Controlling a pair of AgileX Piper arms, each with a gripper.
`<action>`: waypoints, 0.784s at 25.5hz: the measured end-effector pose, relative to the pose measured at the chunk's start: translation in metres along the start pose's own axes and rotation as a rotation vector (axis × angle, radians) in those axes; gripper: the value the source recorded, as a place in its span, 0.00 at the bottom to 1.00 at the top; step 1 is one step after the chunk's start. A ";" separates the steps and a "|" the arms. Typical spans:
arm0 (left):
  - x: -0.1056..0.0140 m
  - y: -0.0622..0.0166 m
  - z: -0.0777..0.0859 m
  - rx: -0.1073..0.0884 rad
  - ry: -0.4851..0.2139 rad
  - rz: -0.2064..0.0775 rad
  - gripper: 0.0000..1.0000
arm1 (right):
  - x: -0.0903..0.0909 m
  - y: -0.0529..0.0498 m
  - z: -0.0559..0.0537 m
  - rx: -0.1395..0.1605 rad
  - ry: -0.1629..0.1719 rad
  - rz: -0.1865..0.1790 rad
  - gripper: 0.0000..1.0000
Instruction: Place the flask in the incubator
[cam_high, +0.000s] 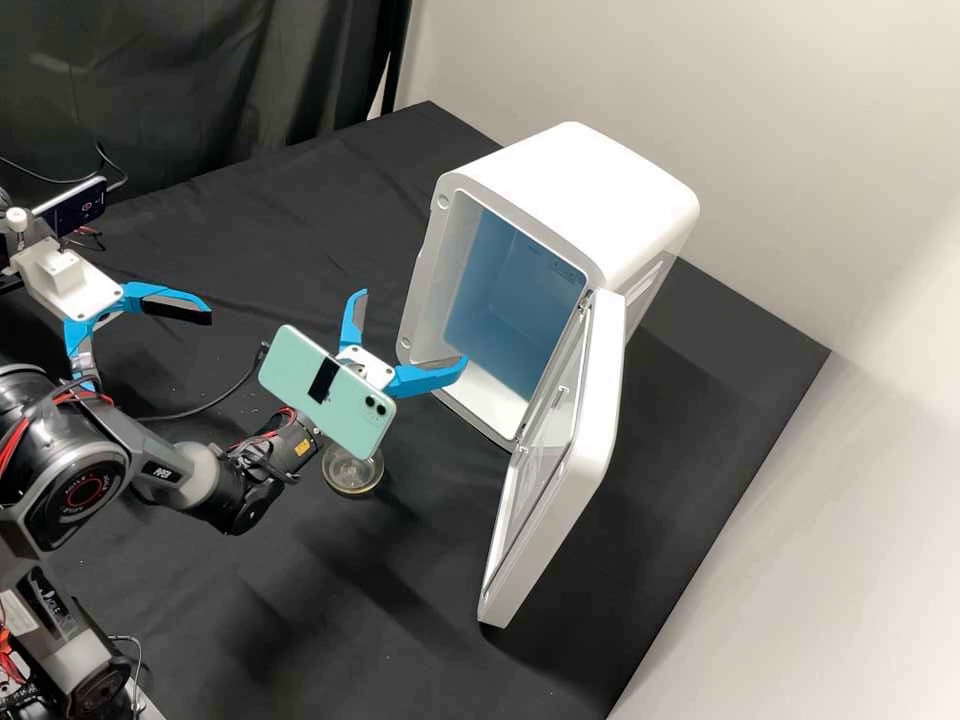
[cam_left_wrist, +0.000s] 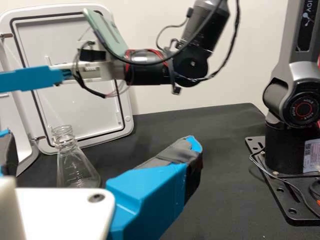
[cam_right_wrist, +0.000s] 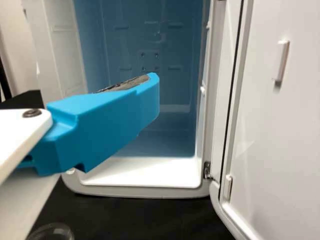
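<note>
My left fingers (cam_high: 170, 298) hang above the near left part of the black bench (cam_high: 300, 230), spread wide with nothing between them. They sit well apart from the flask and the incubator.

Farther in, my right arm stretches across the bench with a mint-green phone (cam_high: 325, 385) fixed on top of its wrist. My right fingers (cam_high: 412, 378) are also spread wide and hold nothing. They hover just in front of the incubator's open mouth, and one blue tip reaches level with its lower front edge.

The flask (cam_high: 352, 470) stands upright on the bench under my right wrist, partly hidden by the phone in the high view. It is clear glass with a cone-shaped body and an open neck. It is outside the incubator, near the opening, and neither pair of fingers touches it. From my left wrist it shows in front of the incubator's door.

Beyond it stands the incubator (cam_high: 600, 200), a white box with rounded corners and a pale blue inside. Its mouth faces my arms. The door (cam_high: 560, 450) is swung fully open on hinges at the right side of the opening, and its inner face is turned toward the flask. Behind the incubator the bench ends at a pale wall (cam_high: 800, 120).
</note>
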 end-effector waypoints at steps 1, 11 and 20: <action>0.000 -0.0004 0.000 0.000 -0.001 -0.002 1.00 | -0.002 -0.001 0.001 -0.002 0.001 -0.006 1.00; 0.001 -0.0020 0.001 -0.008 0.008 -0.006 1.00 | -0.030 -0.024 0.009 -0.049 -0.023 -0.135 1.00; 0.001 -0.0018 0.002 -0.002 0.011 0.000 1.00 | -0.050 -0.028 0.008 -0.072 -0.003 -0.189 1.00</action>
